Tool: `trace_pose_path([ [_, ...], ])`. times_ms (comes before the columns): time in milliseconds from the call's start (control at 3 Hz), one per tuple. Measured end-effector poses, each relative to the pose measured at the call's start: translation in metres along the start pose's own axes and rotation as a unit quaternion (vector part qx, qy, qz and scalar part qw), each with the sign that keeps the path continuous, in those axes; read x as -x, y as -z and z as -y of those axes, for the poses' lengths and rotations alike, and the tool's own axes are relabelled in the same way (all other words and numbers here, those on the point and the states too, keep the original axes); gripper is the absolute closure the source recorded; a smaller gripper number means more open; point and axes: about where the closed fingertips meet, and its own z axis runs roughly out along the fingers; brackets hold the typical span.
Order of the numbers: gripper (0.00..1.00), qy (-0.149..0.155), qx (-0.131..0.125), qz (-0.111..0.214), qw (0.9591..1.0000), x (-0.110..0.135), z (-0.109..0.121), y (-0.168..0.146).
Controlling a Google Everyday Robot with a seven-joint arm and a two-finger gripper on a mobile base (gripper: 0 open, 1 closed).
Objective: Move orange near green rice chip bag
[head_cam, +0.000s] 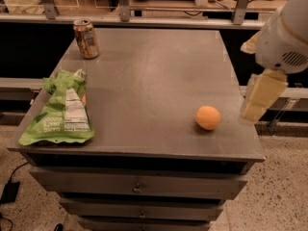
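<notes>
The orange (pixel 208 117) sits on the grey table top (pixel 154 71) near its front right corner. The green rice chip bag (pixel 60 110) lies flat at the table's front left edge, its white label panel facing up. My gripper (pixel 259 100) hangs from the white arm (pixel 284 37) at the right edge of the table. It is to the right of the orange and well above the surface, and it is not touching the orange. Nothing is visibly held in it.
A tan-and-brown soda can (pixel 85 38) stands upright at the table's back left corner. The table is a cabinet with drawers (pixel 137 186) below its front edge. A railing and metal posts (pixel 125 4) run behind it. A cable (pixel 9 191) lies on the floor at the left.
</notes>
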Motion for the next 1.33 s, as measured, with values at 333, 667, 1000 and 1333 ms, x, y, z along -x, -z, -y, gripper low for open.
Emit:
trace_pose_path([
  [333, 0.00, 0.007, 0.013, 0.009, 0.9999, 0.011, 0.003, -0.026],
  [667, 0.00, 0.017, 0.035, -0.004, 0.9992, 0.022, 0.004, -0.052],
  [1000, 0.00, 0.028, 0.063, -0.038, 0.9969, 0.033, 0.003, -0.080],
  [1333, 0.00, 0.031, 0.079, -0.053, 0.9950, 0.036, 0.002, -0.093],
])
